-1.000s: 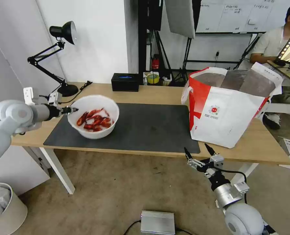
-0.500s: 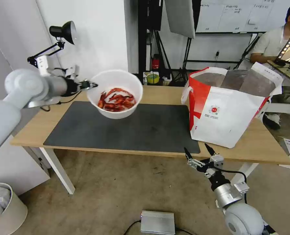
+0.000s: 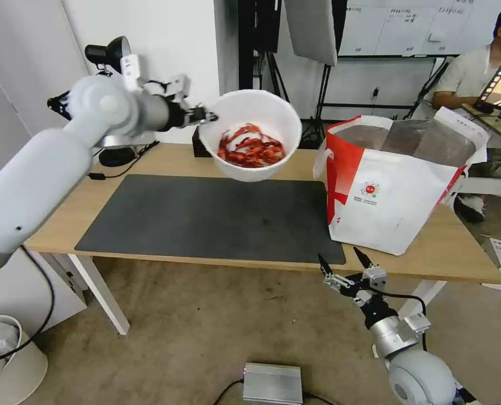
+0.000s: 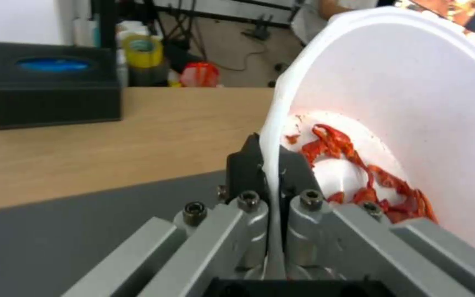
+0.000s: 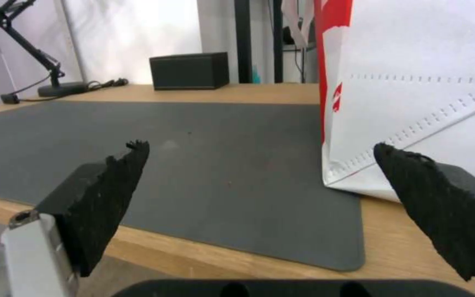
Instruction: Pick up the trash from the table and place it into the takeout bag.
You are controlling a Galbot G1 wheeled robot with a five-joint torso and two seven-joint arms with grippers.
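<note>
Lamp (image 3: 111,56) and left arm fill the upper left of the head view, and from there the left gripper (image 3: 205,117) reaches toward the centre, pinching the rim of the bowl (image 3: 251,135). In the left wrist view the two fingers (image 4: 247,169) are pressed together on the thin white wall, one outside, one inside, close to the crayfish shells (image 4: 358,173). The bowl hangs in the air at upper centre, above the far edge of the mat (image 3: 205,216) and the table (image 3: 262,160), tilted slightly, with the black box (image 4: 50,82) behind it. Right of centre stands the bag (image 3: 397,185), mouth open and foil lining showing, its near wall just beside the bowl.

The step in hand looks like the carry to the bag. Since the hold is on one side of the rim only, I judge it best to keep the bowl level, clear the bag's near wall and handle, and lower well inside before letting go.

At lower right the right gripper (image 3: 345,269) waits below the table edge, fingers spread wide, near the bag's corner.
</note>
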